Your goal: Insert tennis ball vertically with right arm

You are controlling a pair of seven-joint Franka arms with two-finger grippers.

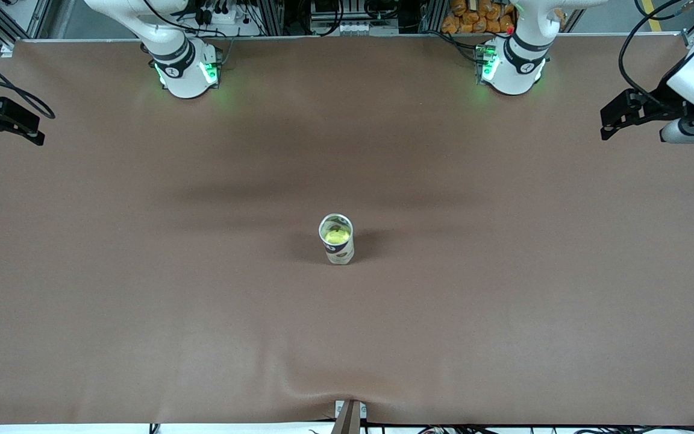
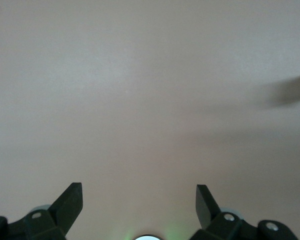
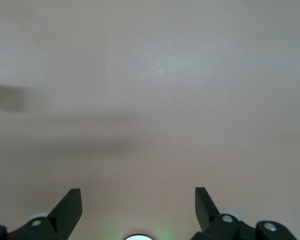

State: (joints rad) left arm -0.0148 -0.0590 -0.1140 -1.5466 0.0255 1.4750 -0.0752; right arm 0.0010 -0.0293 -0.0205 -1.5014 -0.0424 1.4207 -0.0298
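Ball (image 1: 336, 237) in upright can (image 1: 338, 247), mid-table (image 1: 142, 271).

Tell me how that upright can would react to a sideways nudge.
The can stands tall and narrow on its base, so it would probably tip rather than slide. Once down, its round wall would likely roll. The ball inside adds little weight, so it probably shifts easily.

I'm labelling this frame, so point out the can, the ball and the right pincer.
can (image 1: 340, 252), front view, on its side wall below the rim.
ball (image 1: 336, 236), front view, on its yellow top inside the can.
right pincer (image 3: 138, 205), right wrist view, midway between its open fingertips, over bare table.
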